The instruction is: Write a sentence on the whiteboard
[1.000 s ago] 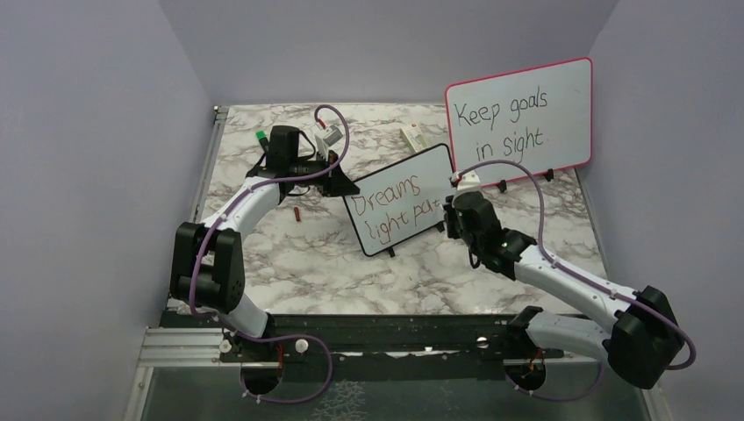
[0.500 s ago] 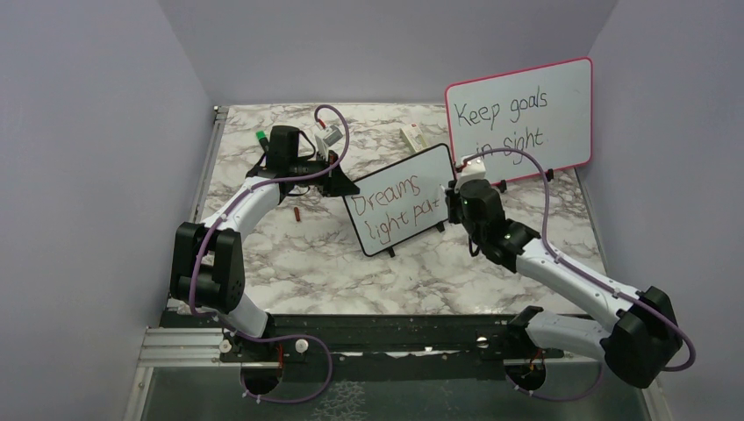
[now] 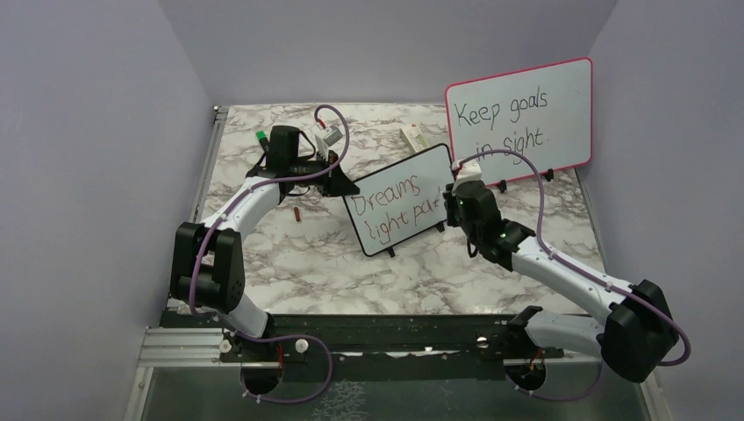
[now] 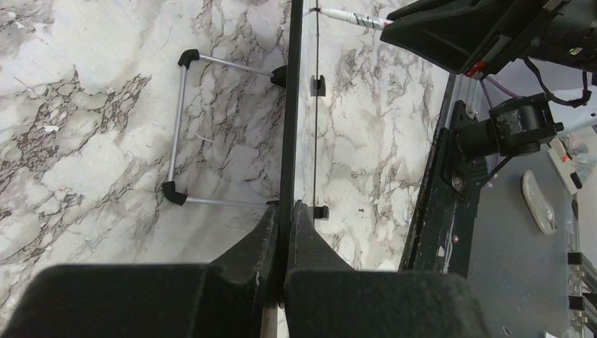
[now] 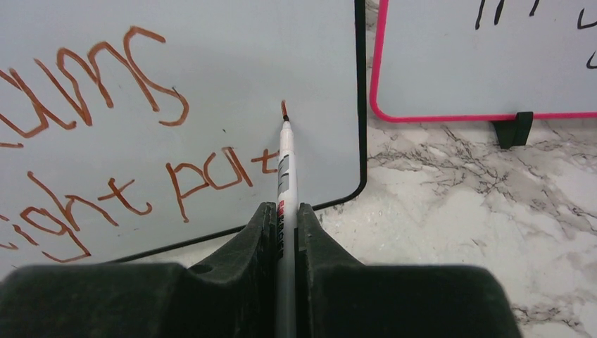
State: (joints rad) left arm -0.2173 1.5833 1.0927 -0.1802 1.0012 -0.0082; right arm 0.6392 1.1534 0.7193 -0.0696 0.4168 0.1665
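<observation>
The small black-framed whiteboard (image 3: 399, 200) stands tilted mid-table. The red sentence (image 3: 395, 203) on it reads "Dreams" over "light pat", with a short new stroke beginning after the "t" (image 5: 284, 109). My left gripper (image 3: 336, 182) is shut on the board's left edge; in the left wrist view its jaws (image 4: 284, 225) pinch the black frame (image 4: 292, 105) edge-on. My right gripper (image 3: 449, 203) is shut on a white marker (image 5: 285, 176). The marker tip (image 5: 285, 124) touches the board (image 5: 211, 56) just below the new stroke, near the board's right edge.
The larger pink-framed board (image 3: 522, 114) with black "Keep goals in sight" stands behind on the right, close to my right arm. A red cap (image 3: 297, 213) lies left of the small board. A green-tipped item (image 3: 261, 138) lies at the back left and a small box (image 3: 330, 134) at the back middle.
My right gripper with the marker rose from the board's lower right to its right edge, then settled slightly down-left with the tip on the board. A short red stroke has appeared. Left arm still.
</observation>
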